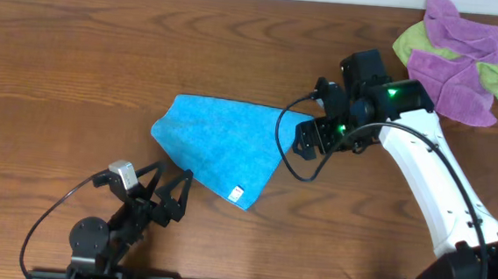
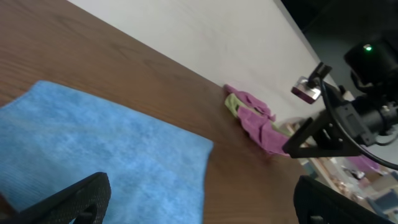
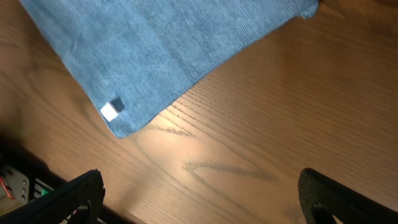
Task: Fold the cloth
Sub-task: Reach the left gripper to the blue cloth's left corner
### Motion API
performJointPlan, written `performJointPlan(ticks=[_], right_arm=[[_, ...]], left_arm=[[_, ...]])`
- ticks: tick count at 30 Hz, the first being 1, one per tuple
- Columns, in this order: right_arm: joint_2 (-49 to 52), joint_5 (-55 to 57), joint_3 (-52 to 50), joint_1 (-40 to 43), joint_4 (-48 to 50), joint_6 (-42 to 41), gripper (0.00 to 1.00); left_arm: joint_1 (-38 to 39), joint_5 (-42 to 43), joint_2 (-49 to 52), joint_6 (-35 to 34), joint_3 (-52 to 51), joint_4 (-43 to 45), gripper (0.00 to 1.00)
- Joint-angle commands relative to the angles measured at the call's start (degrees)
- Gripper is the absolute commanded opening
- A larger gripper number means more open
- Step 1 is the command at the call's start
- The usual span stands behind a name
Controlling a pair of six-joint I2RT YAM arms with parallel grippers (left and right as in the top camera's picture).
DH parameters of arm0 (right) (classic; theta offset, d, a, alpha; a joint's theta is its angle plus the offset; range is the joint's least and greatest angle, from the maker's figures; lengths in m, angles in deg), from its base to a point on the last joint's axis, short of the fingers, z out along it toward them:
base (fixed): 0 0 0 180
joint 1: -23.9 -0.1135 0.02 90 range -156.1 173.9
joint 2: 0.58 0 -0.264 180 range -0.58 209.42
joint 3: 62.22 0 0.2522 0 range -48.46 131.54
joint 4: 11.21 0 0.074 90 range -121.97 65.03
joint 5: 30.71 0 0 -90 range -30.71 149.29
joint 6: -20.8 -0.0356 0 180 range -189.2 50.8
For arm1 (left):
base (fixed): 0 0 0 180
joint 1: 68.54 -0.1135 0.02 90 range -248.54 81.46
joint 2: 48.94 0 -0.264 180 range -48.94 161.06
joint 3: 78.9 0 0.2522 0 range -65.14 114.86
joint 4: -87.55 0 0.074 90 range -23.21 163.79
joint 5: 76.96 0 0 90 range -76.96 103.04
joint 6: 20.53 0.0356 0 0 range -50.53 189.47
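Observation:
The sky-blue cloth [image 1: 218, 142] lies flat on the wooden table, left of centre, with its white tag [image 1: 237, 192] at the near corner. My left gripper [image 1: 171, 191] is open and empty just off the cloth's near-left edge. In the left wrist view the cloth [image 2: 106, 149] fills the lower left between the open fingers [image 2: 202, 199]. My right gripper [image 1: 306, 142] is open and empty beside the cloth's right corner. In the right wrist view the cloth [image 3: 168, 43] and its tag [image 3: 110, 111] lie beyond the open fingers [image 3: 200, 186], which hang over bare wood.
A heap of purple and lime-green cloths [image 1: 461, 62] lies at the far right corner, and shows in the left wrist view [image 2: 255, 121]. The right arm [image 2: 348, 118] stands to the right of the cloth. The table's front edge [image 3: 37, 165] is well away from the right gripper.

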Motion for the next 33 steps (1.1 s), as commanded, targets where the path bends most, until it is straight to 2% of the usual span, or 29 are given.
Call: performJointPlan(ticks=[1, 9, 13, 17, 23, 28, 29, 33], right_arm=[[-1.1, -1.5, -0.2, -0.2, 0.3, 1.5, 0.99], [-1.1, -1.3, -0.2, -0.2, 1.5, 1.5, 0.99], [-1.1, -1.3, -0.2, -0.2, 2.6, 1.2, 0.99], [-1.1, -1.3, -0.2, -0.2, 3.3, 0.8, 0.99], [-1.1, 0.1, -0.2, 0.6, 3.3, 0.9, 0.99], [-1.1, 4.5, -0.2, 2.6, 4.1, 0.8, 0.98], [-1.1, 4.9, -0.2, 3.5, 5.0, 0.7, 0.99], [-1.1, 4.9, -0.2, 7.0, 8.7, -0.7, 0.99]], left_arm=[[0.2, 3.5, -0.3, -3.7, -1.4, 1.2, 0.95], [0.1, -0.4, 0.2, -2.4, -1.4, 2.0, 0.95], [0.1, -2.4, 5.7, -3.0, -0.1, 3.8, 0.95], [-0.8, -0.8, 18.8, 4.6, 8.5, 3.0, 0.95], [-2.7, -1.0, 47.6, 18.6, 30.4, -10.2, 0.96], [-2.7, -1.3, 65.4, 22.7, 44.3, -19.5, 1.0], [-2.7, -2.3, 69.1, 23.8, 47.2, -22.5, 0.95], [-2.7, -7.1, 78.8, 23.8, 56.5, -32.5, 0.92]])
